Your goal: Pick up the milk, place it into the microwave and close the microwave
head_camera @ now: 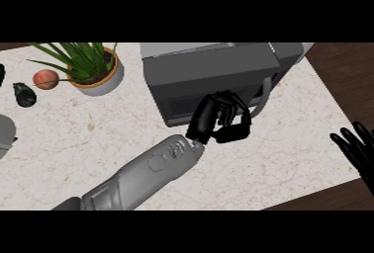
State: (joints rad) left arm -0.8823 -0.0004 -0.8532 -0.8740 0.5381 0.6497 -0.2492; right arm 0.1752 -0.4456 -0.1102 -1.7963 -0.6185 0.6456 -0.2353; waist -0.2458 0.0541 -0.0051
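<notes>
Here the left hand (219,118), fingers curled on nothing, presses the microwave (211,69) door (right hand (356,148) rests open)

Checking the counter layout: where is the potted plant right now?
In the head view the potted plant stands at the counter's upper left, just left of the microwave, with a round reddish fruit beside it on its left.

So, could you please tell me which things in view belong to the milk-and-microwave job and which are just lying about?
Part of the job:
- microwave
- left hand, fingers curled at the microwave's front
- milk: not visible

Lying about:
- potted plant
- round reddish fruit
- small dark object
- right hand, resting open at the right edge
</notes>
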